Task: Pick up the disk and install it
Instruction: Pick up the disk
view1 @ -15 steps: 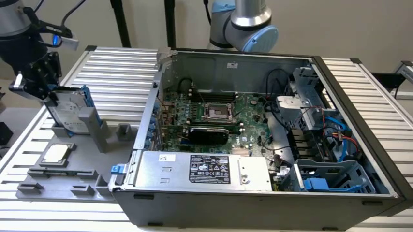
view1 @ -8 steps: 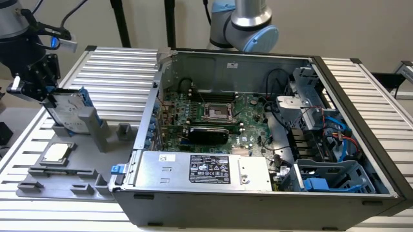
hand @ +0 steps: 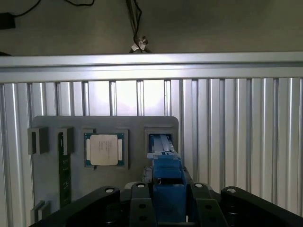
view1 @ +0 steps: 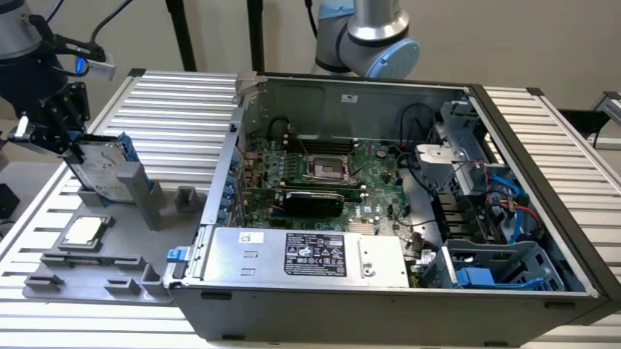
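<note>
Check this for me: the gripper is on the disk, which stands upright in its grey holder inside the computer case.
One thing is wrong: the place. The gripper is on the disk, which stands upright in its grey holder, but the holder sits on the grey tray outside the computer case, at the exterior view's left. The exterior view shows it.
</note>
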`<state>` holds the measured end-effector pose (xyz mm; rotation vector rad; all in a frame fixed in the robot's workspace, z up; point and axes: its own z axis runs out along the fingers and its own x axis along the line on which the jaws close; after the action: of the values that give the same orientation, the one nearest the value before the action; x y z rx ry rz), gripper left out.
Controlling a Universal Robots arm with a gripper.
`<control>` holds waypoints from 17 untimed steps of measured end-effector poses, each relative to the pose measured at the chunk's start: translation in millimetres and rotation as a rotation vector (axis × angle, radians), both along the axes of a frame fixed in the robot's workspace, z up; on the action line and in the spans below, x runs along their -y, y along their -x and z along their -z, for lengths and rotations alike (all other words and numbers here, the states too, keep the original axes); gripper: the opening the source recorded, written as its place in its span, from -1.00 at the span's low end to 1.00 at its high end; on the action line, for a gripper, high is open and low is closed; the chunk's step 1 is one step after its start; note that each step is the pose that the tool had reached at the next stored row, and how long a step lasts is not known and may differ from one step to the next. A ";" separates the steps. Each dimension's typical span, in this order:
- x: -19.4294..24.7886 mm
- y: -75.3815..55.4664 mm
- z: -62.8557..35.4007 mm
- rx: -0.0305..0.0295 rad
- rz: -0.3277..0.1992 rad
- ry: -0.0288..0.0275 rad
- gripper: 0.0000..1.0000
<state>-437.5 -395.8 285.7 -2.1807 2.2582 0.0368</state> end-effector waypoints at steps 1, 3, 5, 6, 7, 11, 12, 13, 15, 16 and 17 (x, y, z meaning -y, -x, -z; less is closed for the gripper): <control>0.0 0.0 0.0 0.0000 0.000 0.0000 -0.36; 0.0 0.0 0.0 -0.0001 0.000 0.0000 -0.36; 0.0 0.0 0.0 0.0000 0.000 0.0000 -0.36; 0.0 0.0 0.0 0.0000 0.000 0.0000 -0.36; 0.0 0.0 0.0 0.0000 0.000 0.0000 -0.36; 0.0 0.0 0.0 0.0000 0.000 0.0000 -0.36; 0.0 0.0 -0.1 -0.0001 0.000 0.0001 -0.36; 0.0 0.0 -0.2 0.0000 0.000 0.0000 -0.36; 0.1 0.1 -2.0 0.0001 0.000 -0.0001 -0.36; 0.0 0.1 -4.4 -0.0001 0.000 0.0000 -0.36; 0.0 0.0 -7.9 0.0000 0.000 0.0000 -0.36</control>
<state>-437.5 -395.8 293.6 -2.1806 2.2582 0.0368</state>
